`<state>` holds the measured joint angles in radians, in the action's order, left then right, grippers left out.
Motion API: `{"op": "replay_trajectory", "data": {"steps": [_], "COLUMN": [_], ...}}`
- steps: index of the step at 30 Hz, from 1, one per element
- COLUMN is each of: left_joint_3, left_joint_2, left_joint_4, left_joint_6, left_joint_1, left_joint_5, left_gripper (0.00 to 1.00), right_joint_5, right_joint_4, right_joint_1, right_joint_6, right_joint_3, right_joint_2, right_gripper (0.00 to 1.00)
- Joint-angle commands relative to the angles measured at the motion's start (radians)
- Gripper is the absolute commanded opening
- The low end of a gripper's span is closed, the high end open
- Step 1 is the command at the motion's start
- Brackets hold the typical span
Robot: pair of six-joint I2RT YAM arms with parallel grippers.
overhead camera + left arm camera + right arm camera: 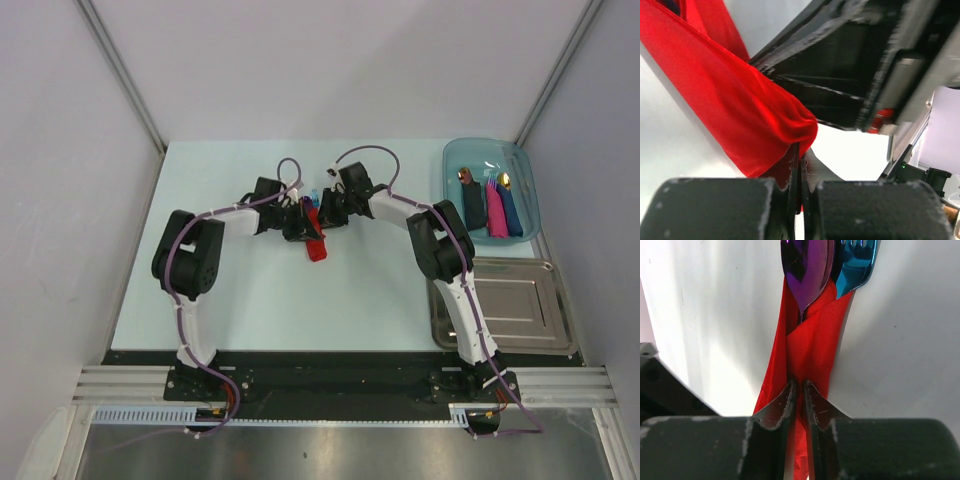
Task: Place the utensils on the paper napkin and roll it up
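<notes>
Left pincer (800, 172), right pincer (799, 395) clamp red napkin (812, 347) wrapping 2 utensils (805, 265).

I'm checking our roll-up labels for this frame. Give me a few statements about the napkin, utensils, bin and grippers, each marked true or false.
1. The right gripper pinches the red napkin. True.
2. The left gripper hangs open. False: it is shut on the napkin.
3. Both utensils lie loose beside the napkin. False: the purple spoon and blue utensil poke from its wrapped end.
4. The blue bin holds napkin rolls. True.
</notes>
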<state>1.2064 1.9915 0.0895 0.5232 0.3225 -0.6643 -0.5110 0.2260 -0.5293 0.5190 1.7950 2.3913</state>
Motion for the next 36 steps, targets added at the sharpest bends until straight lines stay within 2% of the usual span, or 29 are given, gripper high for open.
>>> {"op": "replay_trajectory", "data": {"steps": [1, 9, 11, 19, 24, 29, 32, 33, 35, 36], "left_joint_3": [-0.002, -0.039, -0.056, -0.071, -0.067, -0.054, -0.05, -0.047, -0.038, -0.038], "left_joint_2": [0.041, 0.087, 0.069, 0.035, 0.049, 0.085, 0.119, 0.127, 0.145, 0.15], "left_joint_4": [-0.013, -0.134, -0.196, -0.27, -0.278, -0.189, -0.143, -0.133, -0.111, -0.109], "left_joint_6": [0.009, 0.08, 0.121, 0.196, 0.201, 0.141, 0.115, 0.101, 0.094, 0.09], "left_joint_1": [0.027, 0.029, 0.027, 0.027, 0.035, 0.039, 0.036, 0.035, 0.03, 0.027], "left_joint_5": [-0.041, -0.087, -0.104, -0.132, -0.138, -0.101, -0.093, -0.095, -0.107, -0.112], "left_gripper": [0.04, 0.06, 0.05, 0.03, 0.04, 0.06, 0.17, 0.25, 0.33, 0.42], "right_joint_5": [0.132, 0.134, 0.137, 0.144, 0.14, 0.134, 0.112, 0.105, 0.083, 0.075], "right_joint_4": [0.062, 0.058, 0.058, 0.055, 0.052, 0.05, 0.052, 0.052, 0.056, 0.059], "right_joint_1": [-0.018, -0.011, -0.011, -0.006, -0.006, -0.001, 0.006, 0.009, 0.023, 0.026], "right_joint_6": [-0.042, -0.034, -0.036, -0.033, -0.028, -0.03, -0.02, -0.017, -0.019, -0.022], "right_joint_3": [-0.02, -0.043, -0.048, -0.068, -0.065, -0.063, -0.06, -0.053, -0.045, -0.039], "right_joint_2": [0.039, 0.029, 0.026, 0.026, 0.029, 0.034, 0.031, 0.029, 0.016, 0.008], "right_gripper": [0.14, 0.14, 0.14, 0.13, 0.13, 0.13, 0.14, 0.15, 0.16, 0.18]}}
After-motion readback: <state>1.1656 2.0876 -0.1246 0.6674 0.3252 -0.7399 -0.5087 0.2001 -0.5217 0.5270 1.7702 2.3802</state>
